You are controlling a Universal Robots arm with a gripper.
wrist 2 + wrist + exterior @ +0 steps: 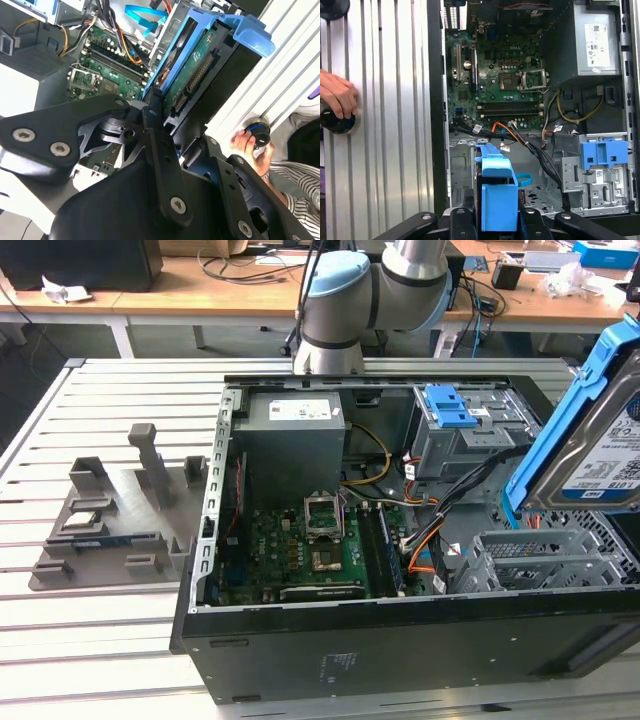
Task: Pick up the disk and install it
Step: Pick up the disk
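Second wrist view has the disk (192, 70) pinched edgewise by the gripper (160, 116), hanging tilted above the open computer case (400, 640). Loose cables (465, 490) inside the case could snag its blue carrier, and a tilted entry might jam.

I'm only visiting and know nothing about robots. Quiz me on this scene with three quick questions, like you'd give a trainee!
1. True or false: the computer case is closed up.
2. What does the gripper hold? A) a cable B) the disk C) nothing
3. Fill in: the disk's carrier bracket is coloured ____.
Key: 1 false, its side is open. 2 B. 3 blue.
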